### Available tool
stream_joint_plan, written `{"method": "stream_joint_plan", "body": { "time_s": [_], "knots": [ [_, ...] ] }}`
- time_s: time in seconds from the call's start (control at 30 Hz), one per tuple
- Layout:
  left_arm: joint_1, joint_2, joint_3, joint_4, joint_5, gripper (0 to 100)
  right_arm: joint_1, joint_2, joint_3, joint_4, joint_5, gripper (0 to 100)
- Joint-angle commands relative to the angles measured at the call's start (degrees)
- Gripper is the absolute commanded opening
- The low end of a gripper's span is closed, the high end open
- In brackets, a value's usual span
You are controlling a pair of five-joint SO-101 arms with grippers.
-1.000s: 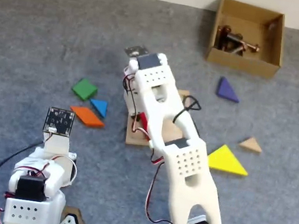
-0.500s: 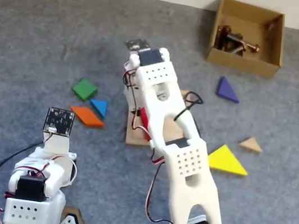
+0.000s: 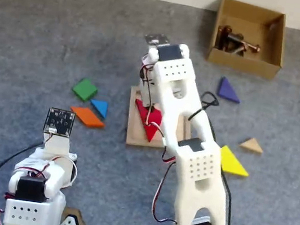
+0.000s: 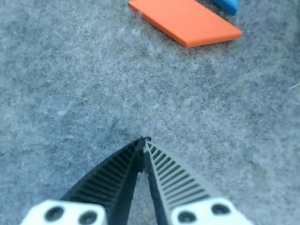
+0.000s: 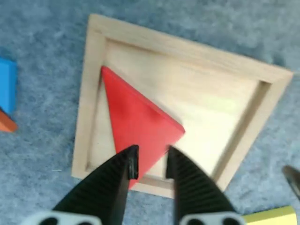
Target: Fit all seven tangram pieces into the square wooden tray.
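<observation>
1. While the red triangle (image 5: 136, 126) is laid flat inside the square wooden tray (image 5: 95, 56), close along the tray wall on the left arm's side, pale wood is seen on the tray floor beside it.
2. The right tool (image 5: 150, 161) is held released above the tray's near rim. Its tips are slightly parted over the red triangle's near corner, and nothing is gripped.
3. On the left arm's side of the tray, three pieces are spread on the grey counter (image 3: 38, 26). A blue triangle (image 3: 99, 107) is placed nearest the tray, an orange parallelogram (image 3: 87, 117) just beside it, and a green square (image 3: 85, 89) a little farther out.
4. On the opposite side of the tray, a yellow triangle (image 3: 233, 162) is partly covered by the right arm. A tan triangle (image 3: 252, 145) is found farther out, and a purple triangle (image 3: 229, 91) is set toward the tray's far side.
5. Beyond the tray and well apart from it, an open cardboard box (image 3: 243, 62) with copper-coloured items is seen.
6. The left tool (image 4: 144, 140) is kept clenched, tips meeting on nothing, over the counter well apart from the tray, with the orange parallelogram ahead of it.
</observation>
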Motion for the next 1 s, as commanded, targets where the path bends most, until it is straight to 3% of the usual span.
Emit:
{"method": "stream_joint_plan", "body": {
  "time_s": [0.0, 0.3, 0.6, 0.97],
  "knots": [
    [-0.7, -0.3, 1.3, 0.4, -0.4, 1, 1.5, -5.1, 1.8, 0.8, 0.6, 0.2],
    [-0.7, -0.3, 1.3, 0.4, -0.4, 1, 5.5, -5.1, 6.5, 0.8, 0.7, 0.5],
    [-0.7, -0.3, 1.3, 0.4, -0.4, 1, 4.4, -4.8, 12.4, 0.7, 0.7, 0.5],
    [-0.7, -0.3, 1.3, 0.4, -0.4, 1, -4.8, -4.8, 13.4, 0.5, 0.8, 0.5]
  ]
}}
